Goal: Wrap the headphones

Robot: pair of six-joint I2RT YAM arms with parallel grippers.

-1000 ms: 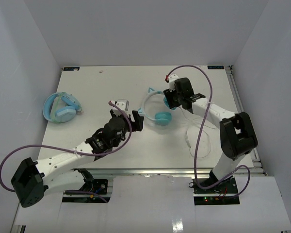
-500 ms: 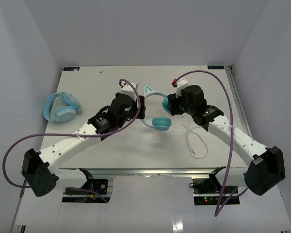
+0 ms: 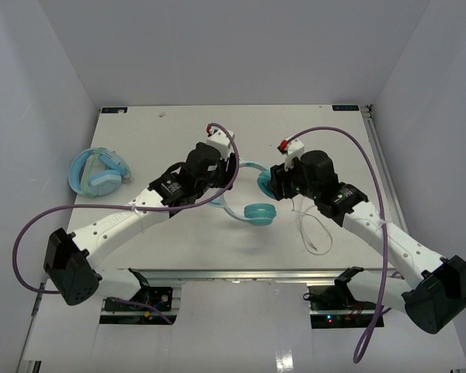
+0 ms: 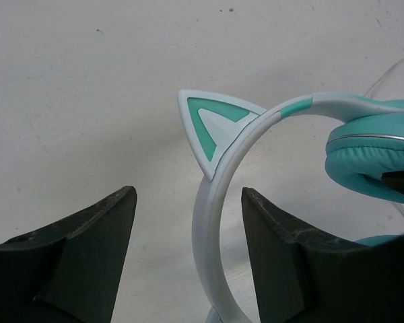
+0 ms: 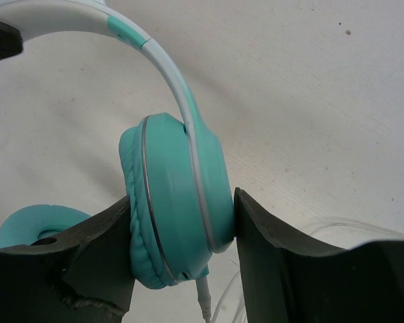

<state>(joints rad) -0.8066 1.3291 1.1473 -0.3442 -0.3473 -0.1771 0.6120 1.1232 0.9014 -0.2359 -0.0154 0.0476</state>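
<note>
The teal cat-ear headphones (image 3: 258, 214) are held up above mid-table, one ear cup toward the near side. My right gripper (image 3: 269, 185) is shut on the other ear cup (image 5: 178, 222), its pads pressing both faces. My left gripper (image 3: 227, 174) is open and straddles the pale headband (image 4: 209, 208) just below one cat ear (image 4: 209, 121); neither finger touches it. The other cat ear is hidden. The thin white cable (image 3: 311, 229) leaves the held cup at its plug (image 5: 207, 299) and lies in loose loops to the right.
Bulkier light-blue headphones (image 3: 99, 172) lie at the table's left edge. The purple arm cables arc above both arms. White walls enclose the table (image 3: 140, 132) at left, back and right.
My left arm has moved a little until its open jaws straddle the headband. My right gripper, holding the ear cup, has drawn the headphones slightly nearer.
</note>
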